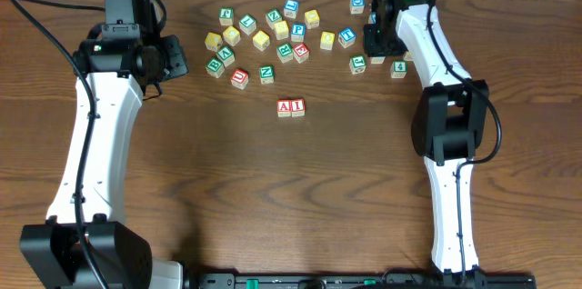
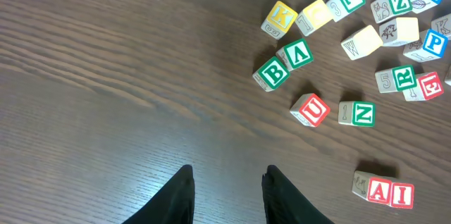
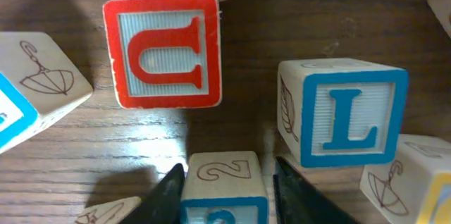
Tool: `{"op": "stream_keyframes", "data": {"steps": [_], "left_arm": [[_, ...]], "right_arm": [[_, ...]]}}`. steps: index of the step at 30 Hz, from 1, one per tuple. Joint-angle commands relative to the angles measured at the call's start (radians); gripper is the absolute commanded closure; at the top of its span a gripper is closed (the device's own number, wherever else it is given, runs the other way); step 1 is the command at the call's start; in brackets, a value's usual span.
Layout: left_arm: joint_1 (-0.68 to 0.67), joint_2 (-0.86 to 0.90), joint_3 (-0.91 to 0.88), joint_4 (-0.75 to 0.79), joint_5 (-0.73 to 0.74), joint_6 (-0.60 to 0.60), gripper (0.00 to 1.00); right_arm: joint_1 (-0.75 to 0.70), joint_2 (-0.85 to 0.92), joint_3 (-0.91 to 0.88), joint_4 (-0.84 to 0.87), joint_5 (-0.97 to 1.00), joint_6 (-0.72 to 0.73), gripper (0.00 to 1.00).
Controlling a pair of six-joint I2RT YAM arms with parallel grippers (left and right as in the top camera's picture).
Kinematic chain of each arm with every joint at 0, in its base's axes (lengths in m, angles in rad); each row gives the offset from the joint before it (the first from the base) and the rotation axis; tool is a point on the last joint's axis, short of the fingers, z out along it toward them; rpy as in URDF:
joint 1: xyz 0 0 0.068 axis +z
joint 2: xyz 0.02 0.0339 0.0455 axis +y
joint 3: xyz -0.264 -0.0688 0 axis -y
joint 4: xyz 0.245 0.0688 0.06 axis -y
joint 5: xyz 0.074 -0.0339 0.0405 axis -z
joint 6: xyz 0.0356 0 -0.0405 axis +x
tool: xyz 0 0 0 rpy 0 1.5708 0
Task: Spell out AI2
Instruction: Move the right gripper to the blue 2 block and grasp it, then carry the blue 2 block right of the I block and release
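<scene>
The 2 block (image 3: 225, 182), at the back and right of centre, is pinched in the right gripper (image 3: 227, 170). It's crowded there, so the L block (image 3: 345, 115) could easily get dragged along on the lift. The left gripper (image 2: 225, 182) is left open, and the AI pair (image 1: 291, 107) is parked mid-worktop.

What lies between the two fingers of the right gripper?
The 2 block lies there, a finger on each side; the right wrist view shows it.

Red A block (image 2: 379, 192), red I block (image 2: 402, 194) touching it, red U block (image 3: 162, 51), blue L block (image 3: 352, 115), pale 2 block (image 3: 224, 178).
</scene>
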Motion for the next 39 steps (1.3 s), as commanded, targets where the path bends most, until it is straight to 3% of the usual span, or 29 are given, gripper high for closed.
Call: {"op": "stream_keyframes", "data": {"steps": [1,10,23,31,39], "left_arm": [[0.002,0.005,0.008,-0.003,-0.009,-0.013,0.68],[0.002,0.005,0.008,-0.003,-0.009,-0.013,0.68],[0.002,0.005,0.008,-0.003,-0.009,-0.013,0.68],[0.002,0.005,0.008,-0.003,-0.009,-0.023,0.68],[-0.002,0.026,0.008,-0.008,-0.008,-0.055,0.68]], "right_arm": [[-0.007,0.001,0.008,-0.003,0.001,-0.004,0.73],[-0.006,-0.043,0.011,-0.023,0.001,-0.003,0.87],[0.037,-0.335,0.011,-0.163,-0.076,0.027,0.91],[0.150,-0.313,-0.016,-0.305,-0.078,0.083,0.95],[0.262,-0.293,-0.219,-0.209,-0.078,0.159,0.94]]}}
